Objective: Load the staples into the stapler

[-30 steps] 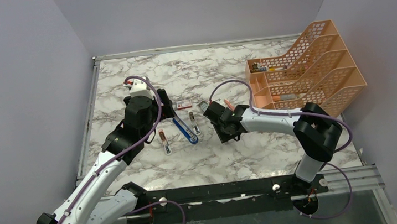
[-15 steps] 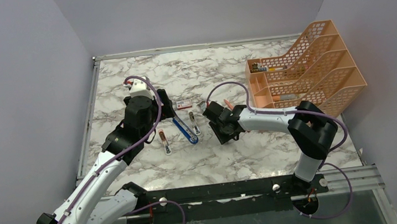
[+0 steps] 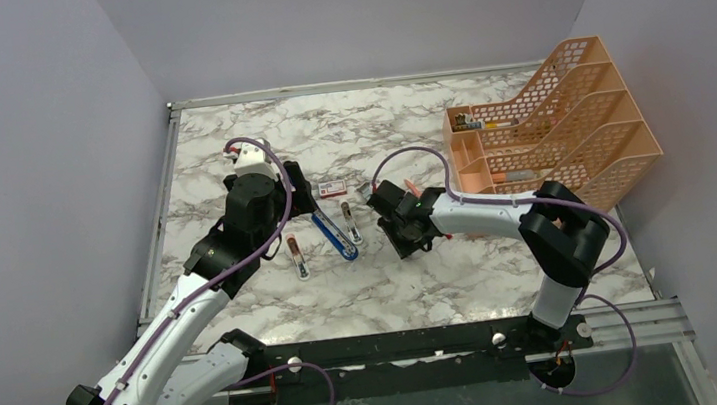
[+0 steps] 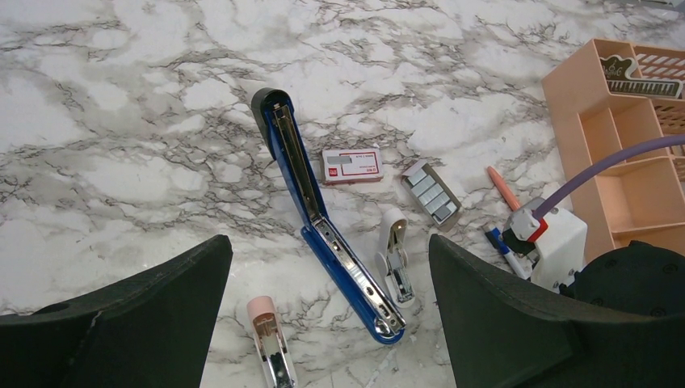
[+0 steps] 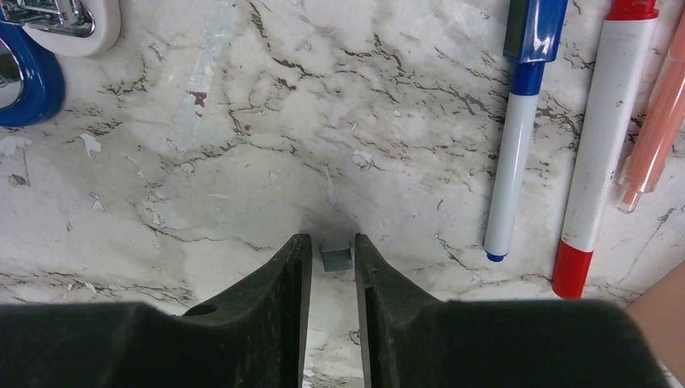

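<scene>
The blue stapler [image 4: 323,222] lies opened out flat on the marble, its silver channel facing up; it also shows in the top view [image 3: 335,233]. My left gripper [image 4: 329,242] hovers above it, open wide and empty; in the top view it is at the stapler's far end [image 3: 299,193]. The red-and-white sleeve [image 4: 351,164] and the grey tray of staples [image 4: 432,192] lie just beyond the stapler. My right gripper [image 5: 333,238] is closing on a short grey staple strip [image 5: 336,259] at its fingertips, just above the table and right of the stapler's end [image 5: 20,77]. In the top view, the right gripper [image 3: 397,225] is right of the stapler.
A small white stapler [image 4: 394,255] lies right of the blue one and a small pink one [image 4: 266,339] lies left of it. A blue-capped pen [image 5: 521,121], a red-capped pen [image 5: 602,145] and an orange pen [image 5: 658,137] lie to the right. An orange mesh organizer [image 3: 553,132] stands at the back right.
My right gripper has shifted slightly down toward the table. The left arm and the objects on the table have not moved.
</scene>
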Available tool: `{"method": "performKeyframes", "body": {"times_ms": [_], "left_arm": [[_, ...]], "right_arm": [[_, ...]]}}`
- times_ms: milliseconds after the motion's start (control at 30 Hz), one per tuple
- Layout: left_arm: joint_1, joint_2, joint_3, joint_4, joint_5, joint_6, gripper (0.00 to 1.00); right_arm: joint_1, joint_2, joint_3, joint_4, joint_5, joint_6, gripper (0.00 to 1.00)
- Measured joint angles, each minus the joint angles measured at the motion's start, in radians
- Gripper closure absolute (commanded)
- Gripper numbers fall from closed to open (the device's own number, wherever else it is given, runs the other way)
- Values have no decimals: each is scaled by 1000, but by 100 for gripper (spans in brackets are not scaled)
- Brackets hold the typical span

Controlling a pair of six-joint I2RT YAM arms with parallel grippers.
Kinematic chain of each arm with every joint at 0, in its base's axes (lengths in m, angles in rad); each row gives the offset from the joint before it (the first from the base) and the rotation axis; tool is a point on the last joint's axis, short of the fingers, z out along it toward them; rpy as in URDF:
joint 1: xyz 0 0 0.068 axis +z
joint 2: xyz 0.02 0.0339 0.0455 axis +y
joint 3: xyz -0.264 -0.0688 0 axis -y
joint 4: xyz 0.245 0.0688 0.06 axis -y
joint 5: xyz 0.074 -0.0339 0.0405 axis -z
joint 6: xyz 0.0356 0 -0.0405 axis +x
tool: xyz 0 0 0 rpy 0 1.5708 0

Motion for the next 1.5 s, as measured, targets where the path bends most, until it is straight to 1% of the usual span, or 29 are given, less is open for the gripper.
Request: {"method": "performKeyframes", "body": {"times_ms": [267,767,1033,1200,1333,1500], "left_arm": [[0,0,-2,0,0,0,9],[0,-6,-3,-1,-6,-3,9],[0,-104,-21,0,-81,-21,9],[0,-129,-21,0,-134,-30,9],[0,-141,-20,-2,-164,-29,8],[0,-170,17,-16,-196,-17,8]], "right_arm": [[0,0,0,4,-14,-6,77],[0,-2,0,3,-14,30,76],[18,-24,18,9,-21,119,76],[97,-23,79,18,-16,186,76],[169,-6,167,24,3,235,76],[240,94,333,23,54,286,76]]}}
